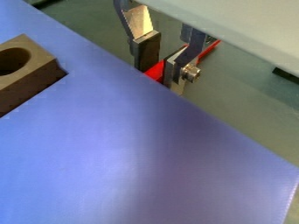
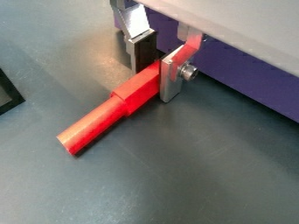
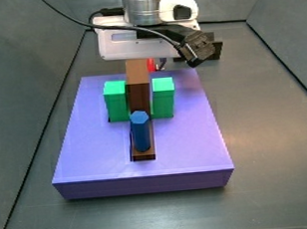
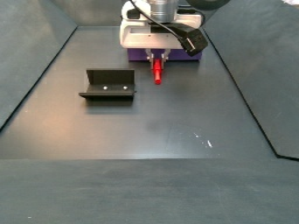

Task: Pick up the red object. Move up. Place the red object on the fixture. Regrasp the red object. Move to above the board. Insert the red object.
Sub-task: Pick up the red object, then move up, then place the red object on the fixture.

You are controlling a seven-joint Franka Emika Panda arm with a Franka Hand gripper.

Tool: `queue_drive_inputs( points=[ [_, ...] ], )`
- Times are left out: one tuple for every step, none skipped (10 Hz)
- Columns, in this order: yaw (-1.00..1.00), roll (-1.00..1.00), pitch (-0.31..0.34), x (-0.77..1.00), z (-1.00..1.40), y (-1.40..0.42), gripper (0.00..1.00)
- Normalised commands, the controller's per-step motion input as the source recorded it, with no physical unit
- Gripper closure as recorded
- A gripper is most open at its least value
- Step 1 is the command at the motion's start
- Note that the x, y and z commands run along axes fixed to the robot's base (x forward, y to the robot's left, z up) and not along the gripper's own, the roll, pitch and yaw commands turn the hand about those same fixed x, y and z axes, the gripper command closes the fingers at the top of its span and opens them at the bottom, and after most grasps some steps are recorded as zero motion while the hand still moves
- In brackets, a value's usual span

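In a side view you see, left to right, the fixture [image 4: 108, 85] and the red object [image 4: 158, 73] flat on the floor, long axis pointing away from the board [image 4: 176, 56]. The end effector [image 2: 156, 72] is closed on its board-side end.

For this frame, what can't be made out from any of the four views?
- Side view: the board and brown block hide the red object and the gripper's jaws.
- Side view: the gripper body hides part of the red object's held end.
- Wrist view: the board hides most of the red object.
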Motion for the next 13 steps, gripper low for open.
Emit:
queue_drive_inputs(
  points=[
    [0.0, 0.0, 0.0, 0.0, 0.0, 0.0, 1.0],
    [0.0, 0.0, 0.0, 0.0, 0.0, 0.0, 1.0],
    [0.0, 0.0, 0.0, 0.0, 0.83, 0.0, 1.0],
    [0.0, 0.0, 0.0, 0.01, 0.83, -0.02, 1.0],
    [0.0, -0.01, 0.051, -0.03, 0.57, -0.02, 1.0],
    [0.01, -0.02, 0.035, 0.01, 0.28, -0.01, 1.0],
    [0.0, 0.0, 0.0, -0.01, 0.0, 0.02, 1.0],
    [-0.09, -0.34, 0.083, 0.23, 0.0, 0.38, 1.0],
    [-0.11, -0.74, 0.231, 0.44, 0.21, 0.46, 1.0],
    [-0.15, -0.8, 0.214, 0.46, 0.29, 0.38, 1.0],
    [-0.18, -0.88, 0.177, 0.48, 0.28, 0.3, 1.0],
    [-0.19, -0.96, 0.149, 0.52, 0.24, 0.23, 1.0],
    [-0.16, -1.0, 0.117, 0.53, 0.23, 0.17, 1.0]
  ],
)
